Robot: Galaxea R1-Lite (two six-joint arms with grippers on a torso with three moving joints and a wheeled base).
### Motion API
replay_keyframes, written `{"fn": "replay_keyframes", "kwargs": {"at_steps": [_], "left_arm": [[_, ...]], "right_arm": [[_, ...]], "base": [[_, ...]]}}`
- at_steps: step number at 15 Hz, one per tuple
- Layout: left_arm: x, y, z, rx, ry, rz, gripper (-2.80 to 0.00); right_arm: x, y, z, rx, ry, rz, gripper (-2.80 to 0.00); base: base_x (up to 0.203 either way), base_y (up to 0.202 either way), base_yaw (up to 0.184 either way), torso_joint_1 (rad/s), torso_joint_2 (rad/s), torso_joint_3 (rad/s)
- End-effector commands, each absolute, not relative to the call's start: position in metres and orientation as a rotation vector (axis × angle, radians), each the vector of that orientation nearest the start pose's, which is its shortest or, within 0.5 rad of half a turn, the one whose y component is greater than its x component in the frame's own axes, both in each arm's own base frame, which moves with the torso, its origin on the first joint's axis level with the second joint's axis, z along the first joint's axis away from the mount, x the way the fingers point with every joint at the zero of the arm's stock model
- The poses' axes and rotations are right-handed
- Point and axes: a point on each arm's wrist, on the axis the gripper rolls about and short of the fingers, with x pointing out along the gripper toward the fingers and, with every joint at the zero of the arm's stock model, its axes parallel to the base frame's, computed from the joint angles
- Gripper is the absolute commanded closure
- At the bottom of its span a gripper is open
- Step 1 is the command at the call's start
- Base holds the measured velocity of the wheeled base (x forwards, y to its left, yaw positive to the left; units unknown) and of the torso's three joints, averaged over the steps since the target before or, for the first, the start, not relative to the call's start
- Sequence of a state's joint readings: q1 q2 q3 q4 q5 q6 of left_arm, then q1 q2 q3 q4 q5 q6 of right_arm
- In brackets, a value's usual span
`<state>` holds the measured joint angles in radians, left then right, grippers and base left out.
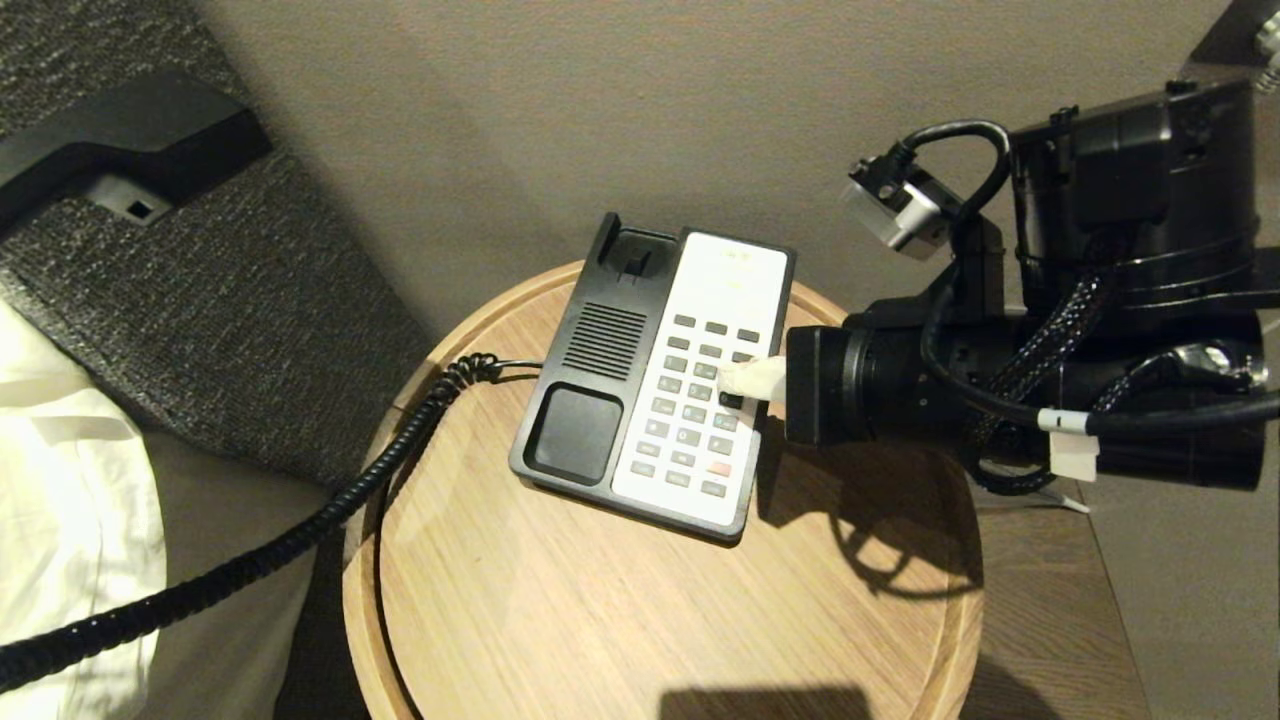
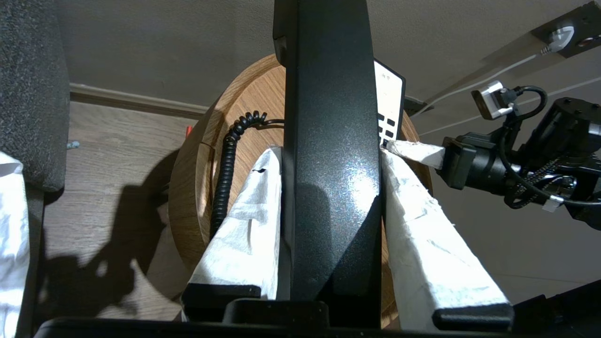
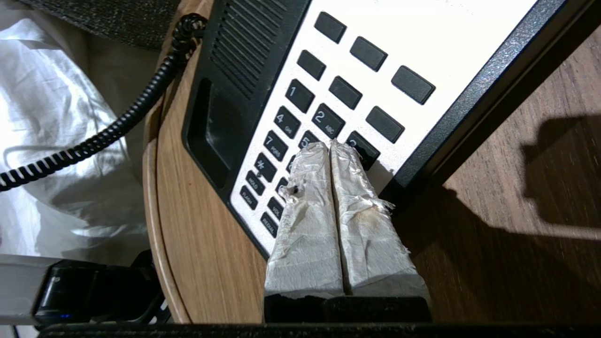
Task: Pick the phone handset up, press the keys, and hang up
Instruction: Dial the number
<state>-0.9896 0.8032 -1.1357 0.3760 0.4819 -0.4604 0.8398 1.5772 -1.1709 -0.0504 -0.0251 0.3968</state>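
- Your left pincer [image 2: 328, 197] is clamped on the phone handset [image 2: 328, 141]; both white-wrapped fingers [image 2: 244, 234] press flat against its glossy black sides, so the jaws stand only as wide as the receiver.
- The handset is off its rest and held away from the phone base [image 1: 655, 385], partly in the head view at upper left. That keeps the keypad clear for your other arm.
- The coiled cord [image 1: 250, 560] runs from the base's left edge across the round wooden table [image 1: 620, 620] and out at the frame's lower left. It curves loosely, so it does not seem to be pulling on the base.
- Your right pincer [image 3: 331, 148] reaches in from the right of the head view with its two wrapped fingers [image 3: 305, 211] pressed together and nothing between them. Closed like this, they make one narrow tip for poking.
- That tip sits on the right part of the white keypad [image 1: 700, 380], on or just at the dark keys near "2" and "5"; you cannot tell whether a key is actually depressed.
- The cradle [image 1: 635, 255] at the top of the base is empty, so hanging up is not yet done.
- The likely risk: a wide tip may catch two keys at once.
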Motion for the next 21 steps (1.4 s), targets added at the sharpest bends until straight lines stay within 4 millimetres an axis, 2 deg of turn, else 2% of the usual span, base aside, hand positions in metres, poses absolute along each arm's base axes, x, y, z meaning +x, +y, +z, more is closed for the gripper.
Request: {"fn": "replay_keyframes", "kwargs": {"at_steps": [1, 14, 21], "left_arm": [[0.027, -0.021, 0.339, -0.421, 0.151, -0.487, 0.0], [0.026, -0.02, 0.334, -0.415, 0.16, -0.484, 0.0], [0.024, -0.018, 0.332, -0.415, 0.16, -0.485, 0.0]], "right_arm": [[0.195, 0.216, 0.262, 0.216, 0.489, 0.719, 0.0], [0.2, 0.209, 0.265, 0.211, 0.469, 0.692, 0.0], [0.201, 0.209, 0.249, 0.187, 0.49, 0.687, 0.0]], "base": [[0.0, 0.0, 0.0, 0.0, 0.0, 0.0], [0.0, 0.0, 0.0, 0.0, 0.0, 0.0], [0.0, 0.0, 0.0, 0.0, 0.0, 0.0]]}}
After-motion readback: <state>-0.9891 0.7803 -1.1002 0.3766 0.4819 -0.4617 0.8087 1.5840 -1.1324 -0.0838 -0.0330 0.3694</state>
